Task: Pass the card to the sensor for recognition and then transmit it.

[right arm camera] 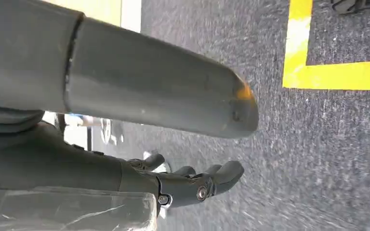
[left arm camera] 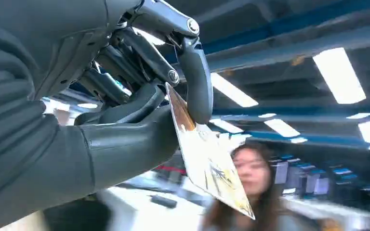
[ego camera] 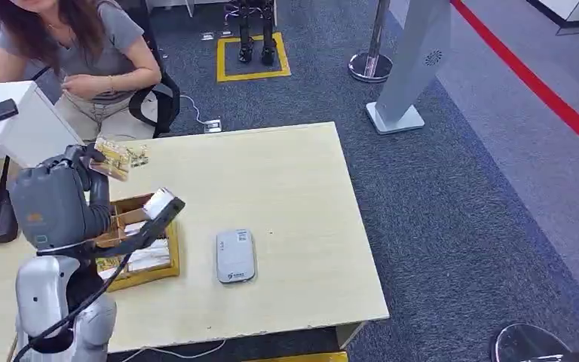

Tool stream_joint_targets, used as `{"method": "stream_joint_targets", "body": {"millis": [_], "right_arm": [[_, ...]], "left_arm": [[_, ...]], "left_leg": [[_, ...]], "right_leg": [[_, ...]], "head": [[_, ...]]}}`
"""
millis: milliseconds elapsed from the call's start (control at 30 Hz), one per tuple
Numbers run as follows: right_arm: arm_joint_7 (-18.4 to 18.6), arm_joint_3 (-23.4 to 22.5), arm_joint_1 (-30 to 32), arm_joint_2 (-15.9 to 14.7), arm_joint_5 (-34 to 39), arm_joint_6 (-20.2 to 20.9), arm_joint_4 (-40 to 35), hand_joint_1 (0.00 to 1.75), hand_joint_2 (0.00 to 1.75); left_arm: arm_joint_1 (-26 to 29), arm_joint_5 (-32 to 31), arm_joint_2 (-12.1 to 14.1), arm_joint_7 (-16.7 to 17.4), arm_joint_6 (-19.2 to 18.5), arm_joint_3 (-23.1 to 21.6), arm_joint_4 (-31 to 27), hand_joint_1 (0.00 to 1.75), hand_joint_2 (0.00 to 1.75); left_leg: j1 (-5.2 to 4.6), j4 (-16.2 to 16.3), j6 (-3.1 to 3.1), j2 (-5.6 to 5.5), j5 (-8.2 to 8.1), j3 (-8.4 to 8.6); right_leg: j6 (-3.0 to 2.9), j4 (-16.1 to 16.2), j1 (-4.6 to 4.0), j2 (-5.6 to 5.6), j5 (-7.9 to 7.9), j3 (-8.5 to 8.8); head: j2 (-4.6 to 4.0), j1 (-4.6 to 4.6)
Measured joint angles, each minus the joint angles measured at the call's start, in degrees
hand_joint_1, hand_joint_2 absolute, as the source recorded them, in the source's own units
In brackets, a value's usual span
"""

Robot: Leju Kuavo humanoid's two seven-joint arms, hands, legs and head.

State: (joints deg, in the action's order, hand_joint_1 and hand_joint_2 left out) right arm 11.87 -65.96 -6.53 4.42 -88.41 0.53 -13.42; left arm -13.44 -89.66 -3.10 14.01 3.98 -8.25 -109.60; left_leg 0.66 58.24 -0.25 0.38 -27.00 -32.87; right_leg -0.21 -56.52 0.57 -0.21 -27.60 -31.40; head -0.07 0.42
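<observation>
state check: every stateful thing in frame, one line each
card: pinched in the left hand, raised off the table toward the seated person
right hand: holds nothing, fingers loosely curled, above the carpet
sensor: flat on the table, nothing on it
wooden box: on the table, still holds cards

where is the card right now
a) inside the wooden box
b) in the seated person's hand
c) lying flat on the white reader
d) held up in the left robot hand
d: the head view shows the card raised above the table's far left corner in the left robot hand, and the left wrist view shows it pinched between thumb and a finger, away from the white reader.
</observation>
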Motion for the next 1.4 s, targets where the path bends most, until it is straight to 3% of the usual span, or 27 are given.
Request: {"method": "stream_joint_targets", "body": {"millis": [167,267,567,867,900,933,967,1167,1233,1333,1400], "right_arm": [[0.7,2.1,-0.8,0.0,-1.6,0.7,0.3,0.00,0.00],[0.9,3.4,-1.2,0.0,-1.6,1.3,0.3,0.00,0.00],[0.9,5.1,-1.5,0.0,-1.6,1.3,0.4,0.00,0.00],[0.9,5.1,-1.3,0.0,-1.6,2.2,0.7,0.00,0.00],[0.9,5.1,-1.3,0.0,-1.6,2.3,0.7,0.00,0.00],[0.9,5.1,-1.3,0.0,-1.6,2.2,0.7,0.00,0.00],[0.9,5.1,-1.3,0.0,-1.6,2.2,0.7,0.00,0.00],[0.8,5.1,-1.2,0.0,-1.4,1.9,0.7,0.00,0.00],[0.8,5.1,-1.0,0.0,-1.1,1.8,0.7,0.00,0.00],[0.7,5.0,-0.5,0.0,-0.6,1.4,0.7,0.00,0.00],[0.8,5.0,-0.3,0.0,-0.4,1.2,0.7,0.00,0.00]], "left_arm": [[-6.2,-0.3,2.7,-3.0,2.9,10.3,12.4,1.75,1.75],[-8.6,-0.3,5.2,-2.4,4.1,12.9,19.3,1.75,1.75],[-12.0,-0.3,9.1,-0.6,6.3,13.7,29.6,1.75,1.75],[-14.4,-0.4,9.6,0.1,8.7,9.3,34.6,1.75,1.75],[-14.5,-0.4,9.5,-0.1,8.7,8.9,34.9,1.27,1.75],[-14.5,-0.4,9.4,-0.4,8.7,8.6,35.0,0.54,1.75],[-14.5,-0.4,9.2,-0.6,8.7,8.5,35.1,0.00,1.75],[-14.6,-0.4,8.0,-1.9,10.3,8.1,35.4,0.00,1.75],[-14.2,0.5,7.1,-4.6,10.5,8.3,34.9,0.00,1.75],[-12.1,5.7,3.6,-11.8,9.8,10.7,30.6,0.00,1.75],[-10.6,8.1,1.1,-14.2,8.9,11.9,27.3,0.00,1.75]], "left_leg": [[0.04,0.0,-0.11,0.06,0.08,0.05],[0.03,0.0,-0.11,0.05,0.08,0.02],[0.00,0.0,-0.10,0.04,0.07,-0.03],[0.00,0.0,-0.10,0.06,0.07,-0.03],[0.00,0.0,-0.10,0.07,0.07,-0.03],[0.00,0.0,-0.10,0.09,0.07,-0.03],[0.01,0.0,-0.10,0.12,0.06,-0.03],[0.01,0.0,-0.08,0.10,0.04,-0.06],[0.01,0.0,-0.08,0.09,0.04,-0.08],[-0.01,0.0,-0.06,0.06,0.03,-0.11],[-0.03,0.0,-0.05,0.08,0.02,-0.13]], "right_leg": [[-0.08,-0.1,-0.02,0.09,0.07,-0.04],[-0.08,-0.1,-0.05,0.10,0.06,-0.05],[-0.06,0.0,-0.04,0.09,0.06,-0.11],[-0.06,0.0,-0.02,0.11,0.07,-0.12],[-0.06,0.0,-0.02,0.11,0.07,-0.13],[-0.06,0.0,-0.02,0.12,0.07,-0.14],[-0.06,0.0,-0.02,0.16,0.07,-0.14],[-0.06,0.0,-0.02,0.15,0.05,-0.16],[-0.06,0.0,-0.02,0.13,0.05,-0.15],[-0.05,0.0,-0.03,0.11,0.05,-0.14],[-0.04,0.0,-0.02,0.11,0.05,-0.15]], "head": [[0.00,-0.18],[0.00,-0.15],[0.00,-0.17],[0.00,-0.15],[0.00,-0.18],[0.00,-0.15],[0.00,-0.15],[0.00,-0.15],[0.00,-0.15],[0.00,-0.15],[0.00,-0.11]]}}
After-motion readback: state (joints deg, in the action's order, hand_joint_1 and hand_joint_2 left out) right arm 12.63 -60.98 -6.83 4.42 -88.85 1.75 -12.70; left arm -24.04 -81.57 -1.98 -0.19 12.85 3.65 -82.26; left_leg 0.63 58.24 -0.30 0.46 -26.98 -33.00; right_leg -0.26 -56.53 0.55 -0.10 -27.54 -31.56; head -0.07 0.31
